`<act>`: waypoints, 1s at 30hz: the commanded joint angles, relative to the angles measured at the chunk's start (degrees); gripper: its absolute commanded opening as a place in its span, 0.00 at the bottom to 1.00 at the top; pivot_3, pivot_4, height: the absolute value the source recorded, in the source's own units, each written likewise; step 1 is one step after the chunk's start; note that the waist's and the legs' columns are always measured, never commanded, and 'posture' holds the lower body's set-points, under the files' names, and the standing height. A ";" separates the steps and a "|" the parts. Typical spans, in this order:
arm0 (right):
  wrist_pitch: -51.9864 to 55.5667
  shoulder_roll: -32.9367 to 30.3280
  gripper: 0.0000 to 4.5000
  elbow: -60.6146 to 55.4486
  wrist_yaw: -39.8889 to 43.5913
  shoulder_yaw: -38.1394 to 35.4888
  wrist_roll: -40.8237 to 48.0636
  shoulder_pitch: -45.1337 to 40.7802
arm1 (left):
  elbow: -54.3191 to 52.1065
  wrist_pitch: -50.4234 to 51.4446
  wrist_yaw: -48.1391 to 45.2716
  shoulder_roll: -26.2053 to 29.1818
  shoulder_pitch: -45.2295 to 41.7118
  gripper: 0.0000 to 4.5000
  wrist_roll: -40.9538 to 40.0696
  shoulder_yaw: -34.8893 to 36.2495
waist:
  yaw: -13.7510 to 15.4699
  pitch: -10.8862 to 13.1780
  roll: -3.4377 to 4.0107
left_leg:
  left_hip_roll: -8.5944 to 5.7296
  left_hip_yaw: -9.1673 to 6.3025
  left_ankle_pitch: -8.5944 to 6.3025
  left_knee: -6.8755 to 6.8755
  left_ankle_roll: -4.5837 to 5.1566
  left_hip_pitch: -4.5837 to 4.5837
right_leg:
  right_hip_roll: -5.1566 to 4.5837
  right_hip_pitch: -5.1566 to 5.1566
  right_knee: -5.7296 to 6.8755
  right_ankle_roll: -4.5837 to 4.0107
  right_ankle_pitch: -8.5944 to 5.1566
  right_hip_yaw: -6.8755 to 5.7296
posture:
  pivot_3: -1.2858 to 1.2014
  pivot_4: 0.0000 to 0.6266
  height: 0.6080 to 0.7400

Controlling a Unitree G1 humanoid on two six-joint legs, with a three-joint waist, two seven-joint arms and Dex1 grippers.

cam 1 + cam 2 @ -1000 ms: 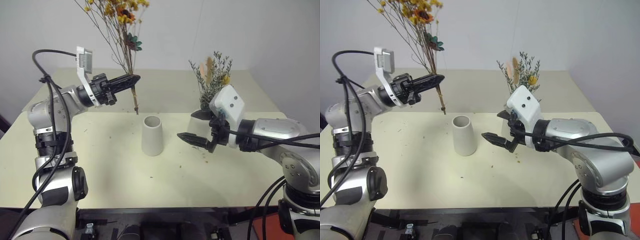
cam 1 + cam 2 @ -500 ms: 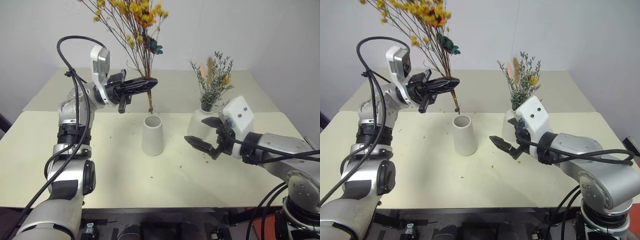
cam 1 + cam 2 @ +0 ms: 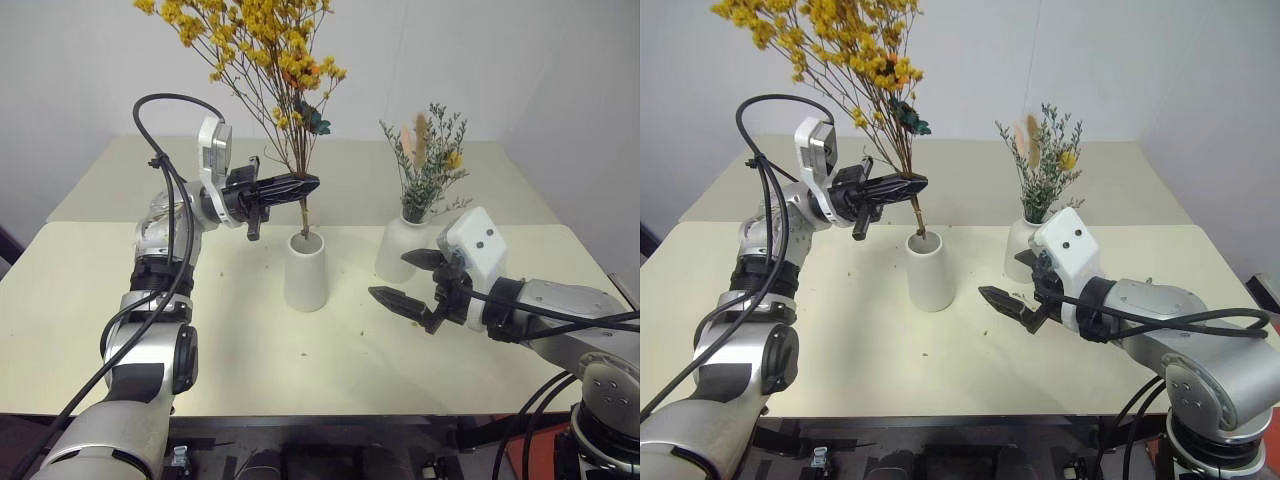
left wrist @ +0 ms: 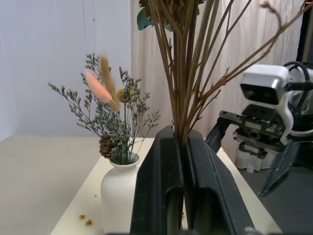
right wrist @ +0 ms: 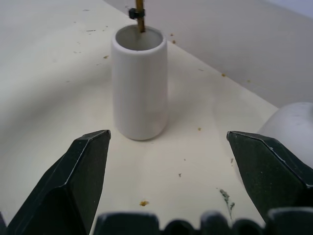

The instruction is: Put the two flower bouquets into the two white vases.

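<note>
above the cone vase (image 3: 305,270) at centre counter (image 3: 230,340), left hand (image 3: 305,184) clamped tight on stems of yellow bouquet (image 3: 262,45), stem ends at the vase mouth. right of it, bottle vase (image 3: 400,250) holds the grey-green sprig bunch (image 3: 428,160). right hand (image 3: 412,282) hovers low between vases, fingers spread wide, holding nothing.
</note>
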 commanded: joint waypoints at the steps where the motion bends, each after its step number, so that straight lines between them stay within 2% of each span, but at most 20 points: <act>1: 0.01 -0.95 1.00 -1.64 -0.61 -1.24 1.29 -0.46 | 0.21 -1.80 0.47 -0.35 0.07 0.00 -0.02 0.29 | -0.02 0.00 0.00 | 0.00 0.00 0.00 0.00 0.00 0.00 | 0.00 0.00 0.00 0.00 0.00 0.00 | 0.52 0.24 1.00; 8: -0.46 -1.43 1.00 -1.47 -1.59 -0.71 2.23 -0.13 | 1.71 -3.07 0.85 -0.99 0.54 0.00 0.70 0.06 | 0.00 0.00 0.00 | 0.00 0.00 0.00 0.00 0.00 0.00 | 0.00 0.00 0.00 0.01 -0.01 0.00 | 0.52 0.24 1.00; 11: -0.72 -1.62 1.00 -1.21 -2.03 -0.57 2.49 -0.08 | 2.13 -2.87 1.46 -1.10 0.41 0.15 0.55 0.43 | 0.02 0.00 0.00 | 0.00 -0.01 0.00 0.01 0.00 0.00 | 0.00 0.00 0.01 0.01 -0.01 0.00 | 0.52 0.24 1.00; 23: -1.82 -2.10 1.00 -0.32 -3.17 -0.02 2.38 0.14 | 1.17 -5.02 -1.11 0.42 4.34 0.97 2.29 -1.28 | 0.00 0.00 0.00 | 0.01 -0.01 0.00 0.00 0.00 0.00 | 0.01 0.00 0.00 0.01 -0.01 0.00 | 0.52 0.24 1.00; 24: -1.95 -2.19 1.00 -0.25 -3.15 0.01 2.32 0.19 | 1.03 -5.38 -1.44 0.63 4.63 1.00 2.61 -1.59 | 0.01 0.00 0.00 | 0.01 -0.01 0.00 0.00 0.00 -0.01 | 0.01 0.00 0.00 0.01 -0.01 0.00 | 0.52 0.24 1.00; 30: -2.92 -2.57 1.00 0.40 -3.26 0.73 1.70 0.38 | 1.81 -8.33 -0.88 1.59 5.25 1.00 4.59 -2.26 | 0.01 0.00 0.00 | 0.01 -0.01 0.00 0.00 0.01 0.00 | 0.00 0.00 0.00 0.00 0.00 0.00 | 0.52 0.24 1.00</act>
